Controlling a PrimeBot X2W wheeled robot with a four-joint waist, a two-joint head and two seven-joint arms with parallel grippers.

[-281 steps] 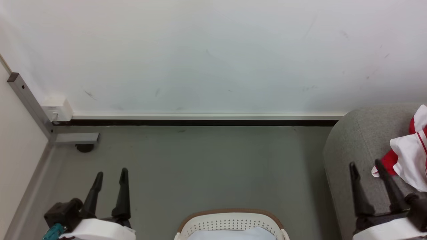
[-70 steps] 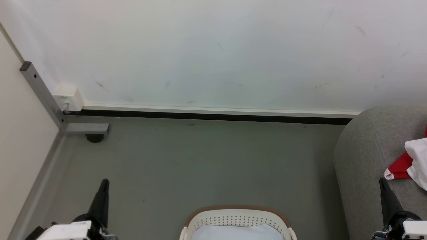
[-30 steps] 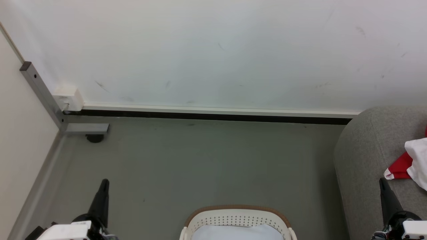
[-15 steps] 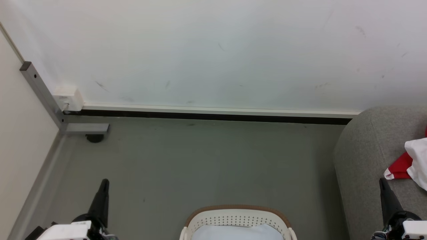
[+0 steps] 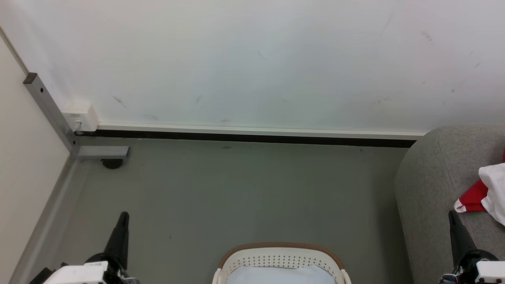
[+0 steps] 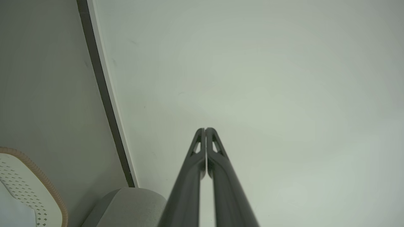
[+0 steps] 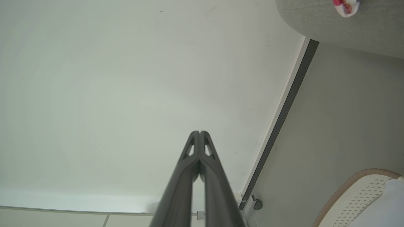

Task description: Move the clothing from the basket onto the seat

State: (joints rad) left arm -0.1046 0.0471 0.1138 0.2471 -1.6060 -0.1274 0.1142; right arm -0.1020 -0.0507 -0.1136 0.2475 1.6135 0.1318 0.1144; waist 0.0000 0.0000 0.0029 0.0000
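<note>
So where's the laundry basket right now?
In the head view the basket sits on the floor at bottom centre, between the left gripper and right gripper, the sofa to its right.

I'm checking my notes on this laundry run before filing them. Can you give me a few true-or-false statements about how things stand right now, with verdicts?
1. Red and white clothing lies on the grey seat. True.
2. The left tool is open. False: it is shut and holds nothing.
3. The basket stands on the seat. False: it stands on the floor, apart from the seat.
4. The right tool is shut and empty. True.
</note>
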